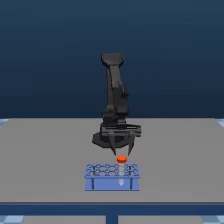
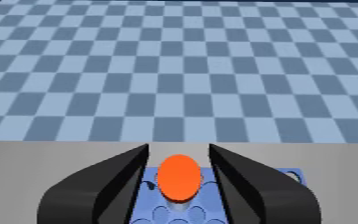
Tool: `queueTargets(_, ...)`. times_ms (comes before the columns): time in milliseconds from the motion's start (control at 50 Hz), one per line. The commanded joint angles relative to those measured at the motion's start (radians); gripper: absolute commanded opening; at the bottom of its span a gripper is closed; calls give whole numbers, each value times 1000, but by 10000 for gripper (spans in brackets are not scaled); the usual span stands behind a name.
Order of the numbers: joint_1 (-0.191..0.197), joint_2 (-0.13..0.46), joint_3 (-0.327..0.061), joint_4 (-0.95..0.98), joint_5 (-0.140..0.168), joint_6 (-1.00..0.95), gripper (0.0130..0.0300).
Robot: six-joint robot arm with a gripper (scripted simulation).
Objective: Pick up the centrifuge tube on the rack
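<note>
Tube (image 2: 178,177) in rack (image 1: 112,178): light, stiff, likely slick; gripper (image 2: 179,172) fingers apart, flanking cap; grasp just below cap.

Looking down past my wrist, my two black fingers (image 2: 113,185) stand apart with a gap each side of the round orange-red cap (image 2: 178,177) of the slim whitish tube between them. My gripper (image 2: 178,175) brackets it without touching. Below sits the light-blue rack with its grid of round holes (image 2: 213,200). Beyond lies grey tabletop (image 2: 69,152), then blue checkered floor (image 2: 179,70) farther off.
</note>
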Motion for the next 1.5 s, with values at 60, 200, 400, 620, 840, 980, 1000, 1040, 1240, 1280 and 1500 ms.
queueTargets(60,0,7,2,-37,-8,45,300)
queueTargets(200,0,10,6,-68,-13,76,300)
queueTargets(400,0,22,14,-147,-28,157,300)
queueTargets(620,0,48,29,-269,-60,281,300)
queueTargets(840,0,67,40,-338,-85,352,300)
queueTargets(980,0,79,45,-370,-100,386,300)
queueTargets(1000,0,79,45,-370,-100,386,300)
queueTargets(1040,0,81,47,-378,-103,393,300)
queueTargets(1240,0,86,49,-389,-109,405,300)
queueTargets(1280,0,86,49,-389,-109,405,300)
queueTargets(1500,0,86,49,-389,-109,405,130)
